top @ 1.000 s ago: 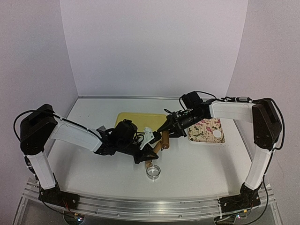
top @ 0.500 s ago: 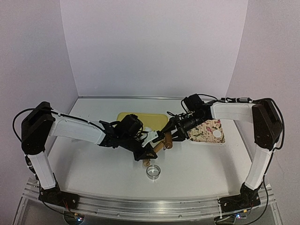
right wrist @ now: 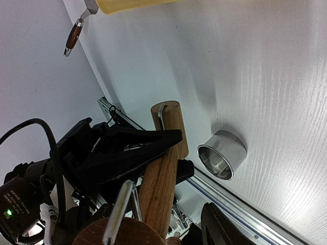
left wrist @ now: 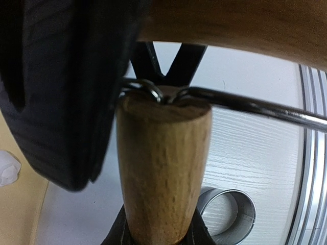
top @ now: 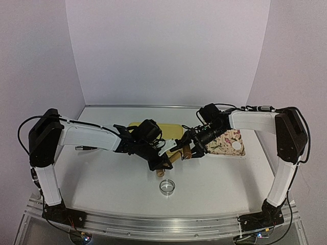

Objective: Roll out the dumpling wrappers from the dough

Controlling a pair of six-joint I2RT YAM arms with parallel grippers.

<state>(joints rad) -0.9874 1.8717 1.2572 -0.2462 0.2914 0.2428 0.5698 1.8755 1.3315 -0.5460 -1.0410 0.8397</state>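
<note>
My left gripper is shut on the wooden handle of a rolling pin, which it holds just above the table in front of the yellow board. The handle fills the left wrist view, clamped at the bottom between the jaws of my left gripper. My right gripper is at the pin's far end with its jaws spread. In the right wrist view one black finger stands apart from the wood. One dumpling wrapper lies on the floral tray. A white lump of dough rests on the board.
A shiny ring cutter stands on the table near the front, just beyond the pin's handle. A wood-handled tool lies by the yellow board's edge. The table's metal rail runs along the near edge.
The left arm carried the rolling pin back and to the right, away from the ring cutter. The right gripper's jaws spread wider at the pin's other end.
</note>
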